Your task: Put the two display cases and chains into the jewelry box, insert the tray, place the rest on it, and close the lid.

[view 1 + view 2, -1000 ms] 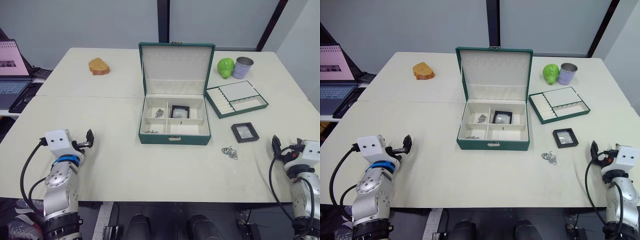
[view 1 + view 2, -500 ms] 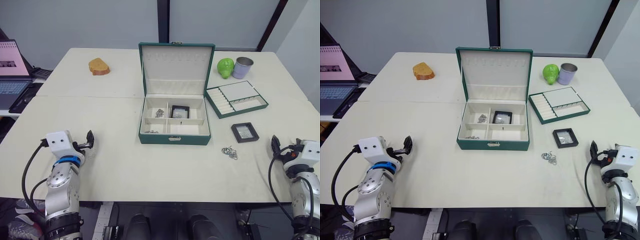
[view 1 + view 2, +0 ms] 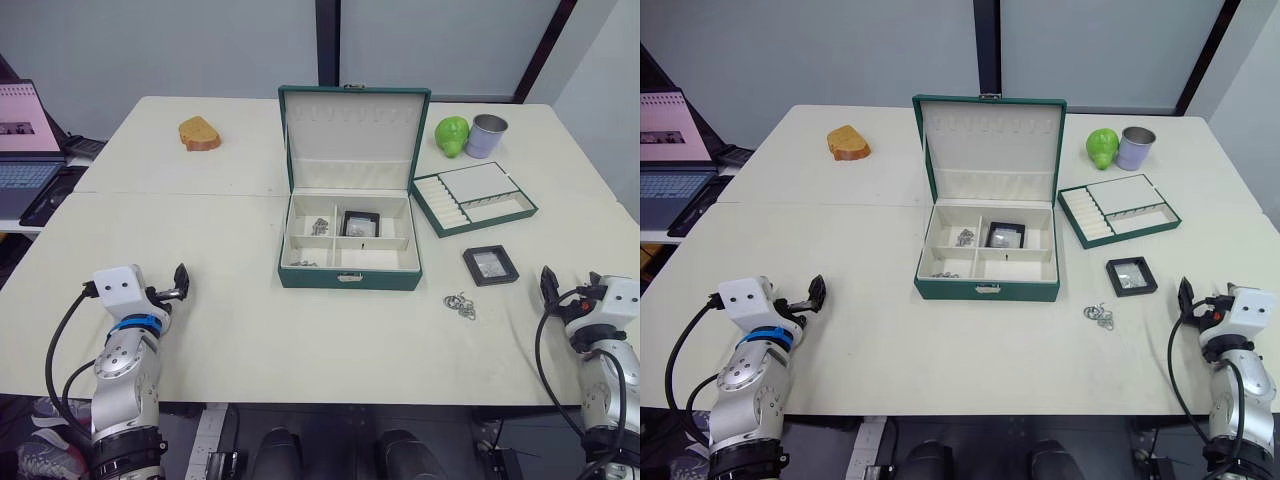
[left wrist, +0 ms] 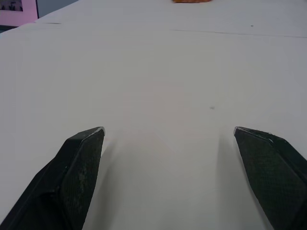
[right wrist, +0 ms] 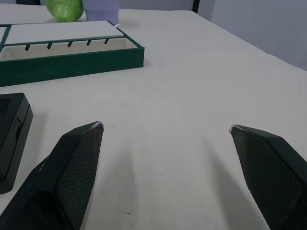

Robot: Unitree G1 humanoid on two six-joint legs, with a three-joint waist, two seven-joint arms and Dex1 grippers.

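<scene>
Right gripper (image 3: 1185, 296), fingers spread wide and empty, rests at the table's near right edge; the remaining display case (image 3: 1130, 275) lies just ahead and inward, nearer this arm than the left.

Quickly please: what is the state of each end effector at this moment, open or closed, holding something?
Left end effector: open, holding nothing, over bare table.
Right end effector: open, holding nothing, beside the display case on the table.
</scene>
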